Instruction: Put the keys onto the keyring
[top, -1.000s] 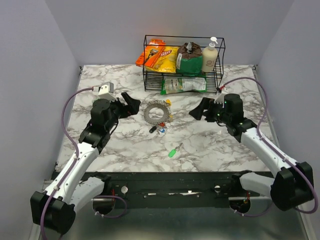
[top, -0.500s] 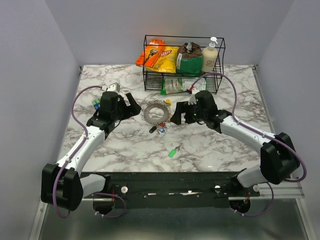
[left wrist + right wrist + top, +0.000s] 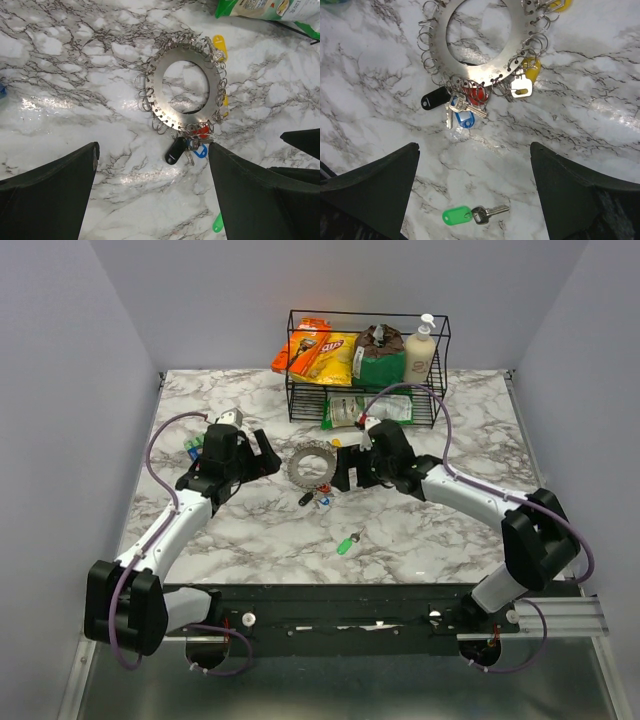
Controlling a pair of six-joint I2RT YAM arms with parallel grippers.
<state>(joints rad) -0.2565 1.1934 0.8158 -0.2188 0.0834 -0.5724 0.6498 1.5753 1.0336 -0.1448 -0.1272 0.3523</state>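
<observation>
Green key (image 3: 474, 214), loose: nearside of the keyring (image 3: 485, 65), lying across the gap of your right gripper (image 3: 473, 150). Left gripper (image 3: 268, 454) farther; both spread wide, empty

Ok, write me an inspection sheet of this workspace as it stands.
Surface: marble-pattern table top, glossy.
Job's things: keyring lies flat, with the black tag, blue tag, red tag and yellow tag at its rim. The green-tagged key lies apart.
Clutter: wire rack holding snack bags and a pump bottle.
Grippers: left gripper and right gripper are both open and empty, flanking the keyring.
Cables: a purple cable loops off each arm.
Surroundings: plain grey walls.
</observation>
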